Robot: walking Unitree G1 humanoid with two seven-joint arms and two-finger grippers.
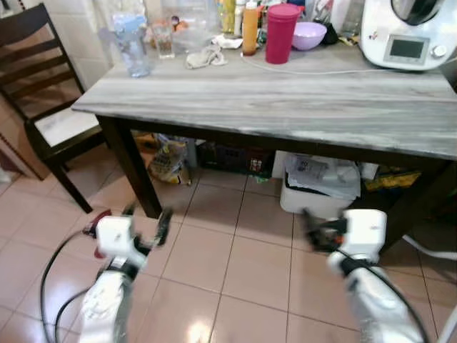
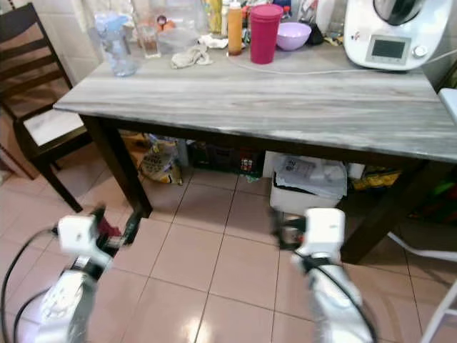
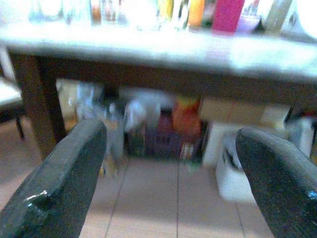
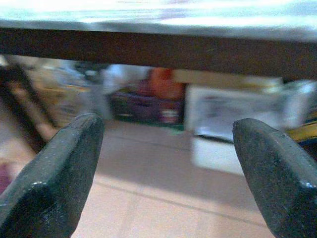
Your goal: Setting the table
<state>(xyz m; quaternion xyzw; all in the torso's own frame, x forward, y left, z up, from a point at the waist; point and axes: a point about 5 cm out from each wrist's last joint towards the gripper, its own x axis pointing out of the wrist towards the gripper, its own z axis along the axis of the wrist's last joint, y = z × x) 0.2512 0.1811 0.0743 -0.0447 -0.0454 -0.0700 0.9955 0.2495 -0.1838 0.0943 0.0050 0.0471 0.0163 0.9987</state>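
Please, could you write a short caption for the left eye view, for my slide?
Both open end effectors, left and right, are held at table-top height before a grey wooden table holding a red tumbler and purple bowl.

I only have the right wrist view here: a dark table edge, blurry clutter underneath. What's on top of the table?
Observer: Along the far edge stand a magenta tumbler, a purple bowl and a white kitchen machine.
Reviewer: Anything beside the table?
Observer: A dark wooden chair at its left end.
Reviewer: And the left hand?
Observer: The left hand is open, at about table-top height, short of the table.
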